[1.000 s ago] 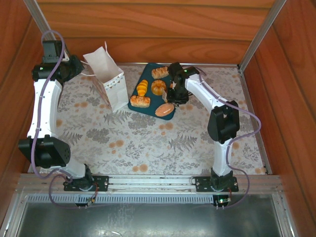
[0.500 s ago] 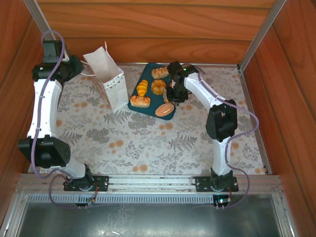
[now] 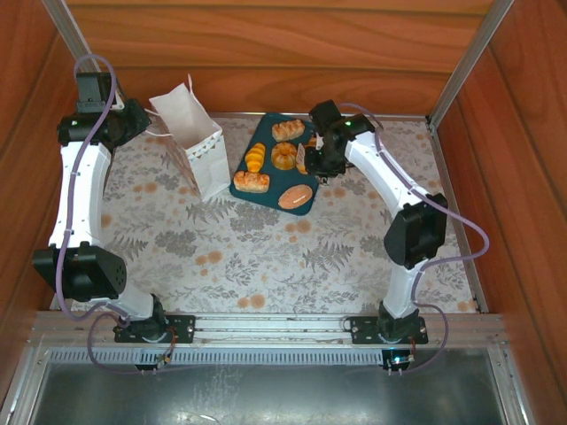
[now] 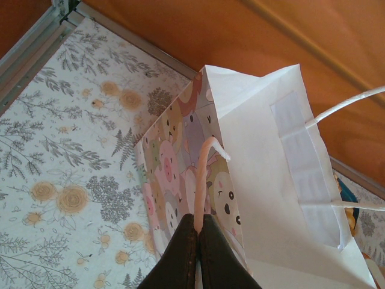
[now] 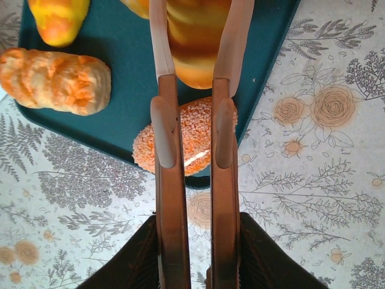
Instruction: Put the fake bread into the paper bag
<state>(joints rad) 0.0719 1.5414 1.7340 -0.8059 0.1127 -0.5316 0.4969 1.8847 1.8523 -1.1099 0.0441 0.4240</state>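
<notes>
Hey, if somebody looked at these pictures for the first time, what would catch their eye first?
Most likely the glossy golden bun pinched between the fingers of the right gripper, over the dark teal tray at the far middle of the table. Next, the white paper bag standing left of the tray, its handle pinched by the left gripper.

Warm, even light with soft shadows; the right claw (image 5: 195, 24) looks slightly soft near its lens.
</notes>
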